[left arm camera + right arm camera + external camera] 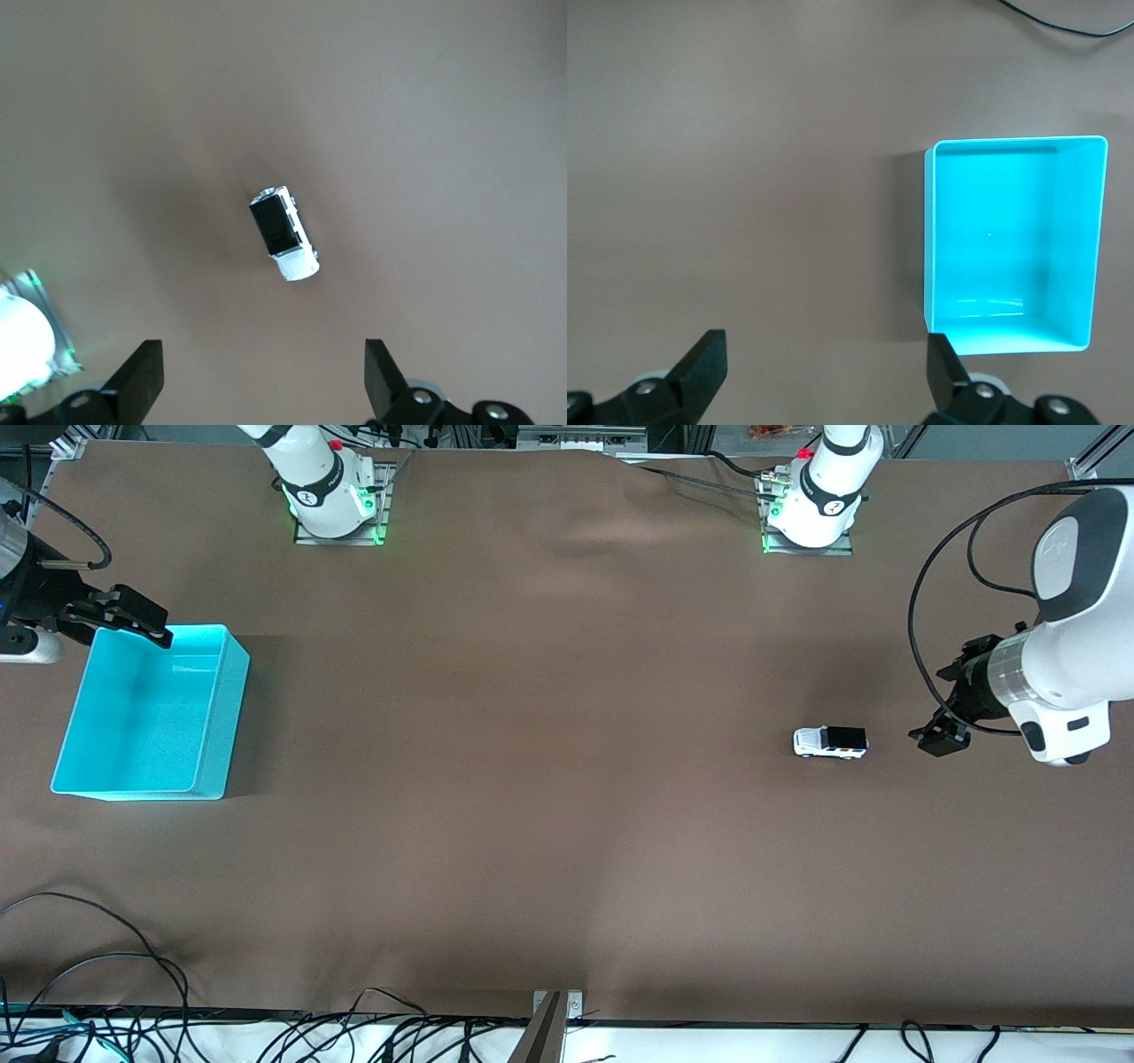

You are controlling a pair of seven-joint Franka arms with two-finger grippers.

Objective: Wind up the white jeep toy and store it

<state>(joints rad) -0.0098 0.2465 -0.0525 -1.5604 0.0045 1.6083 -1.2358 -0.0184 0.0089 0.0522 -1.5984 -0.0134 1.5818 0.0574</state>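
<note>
We see a table covered in a matte brown cloth (532, 735), smooth but for faint creases and a ripple near the arms' bases. Starting at the right arm's end, the right gripper (133, 620) hangs in the air over the corner of a bin (232, 717), its black fingers spread apart and holding nothing. The bin is a glossy cyan plastic box, rectangular, open-topped, with thin walls that lean outward and rounded corners; it looks empty. The right wrist view (1014, 146) looks straight down into it and shows a sheen on the floor that the front view barely gives, with the two fingertips (704, 359) wide apart at the edge of the picture.

Toward the left arm's end, the toy car (830, 741) stands on its wheels on the cloth, well apart from the bin: a small boxy white body with a flat black roof and dark windows. The left gripper (939, 735) hovers high above the table, jaws apart and empty. From the left wrist view we get the car (283, 233) from above, with its white hood, and both this view and the front view show its side and wheels.
</note>
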